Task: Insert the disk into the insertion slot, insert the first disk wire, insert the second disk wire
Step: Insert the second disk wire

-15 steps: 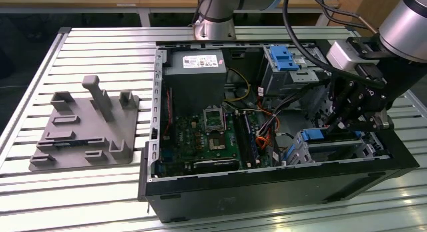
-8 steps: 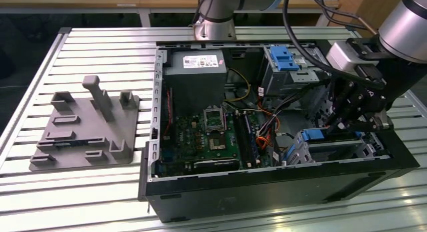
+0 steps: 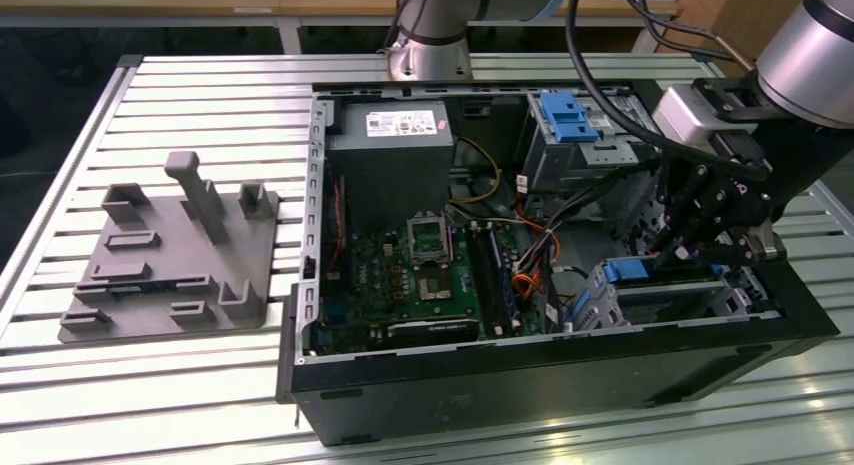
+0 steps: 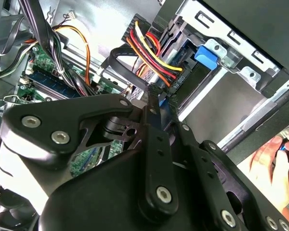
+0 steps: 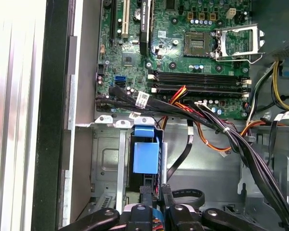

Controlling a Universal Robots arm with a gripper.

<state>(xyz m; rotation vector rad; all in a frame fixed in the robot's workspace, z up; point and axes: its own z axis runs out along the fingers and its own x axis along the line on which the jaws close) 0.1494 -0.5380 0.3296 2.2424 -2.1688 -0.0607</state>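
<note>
- The gripper (image 3: pixel 705 247) hangs inside the open computer case (image 3: pixel 534 385), at the end of the case toward the exterior view's right, directly over the insertion slot (image 3: pixel 694 297).
- In the second wrist view the gripper (image 4: pixel 156 96) has its two black fingers drawn close together, and their tips meet a black connector (image 4: pixel 156 89) at the end of a flat black cable; the jaws appear clamped on that connector, though the contact faces themselves are hidden by the linkage.
- The wire bundle (image 4: pixel 149 45) of red, orange, yellow and black leads runs beside the fingertips toward the drive cage wall.
- The disk (image 5: pixel 145 156) lies just beyond the fingertips in the first wrist view, already seated in the insertion slot (image 5: pixel 103 163); its blue carrier face points toward the jaws.
- In the second wrist view a blue part of the disk carrier (image 4: pixel 209 54) lies past the connector, beside the silver slot wall (image 4: pixel 241 62).
- The motherboard (image 5: pixel 183 43) lies further out beyond the slot, with black cables (image 5: pixel 135 98) crossing between it and the jaws.
- A second flat black cable (image 5: pixel 180 159) drops beside the disk, close to the fingertips.
- A taller grey cage with a blue latch (image 3: pixel 566 115) stands well apart from the jaws, at the far corner of the case.
- A grey fixture plate (image 3: pixel 167 260) rests on the slatted table (image 3: pixel 174 95), outside the case and well apart from the gripper.
- A person's hand (image 4: pixel 274 161) shows in the second wrist view, outside the case wall, apart from the jaws.
</note>
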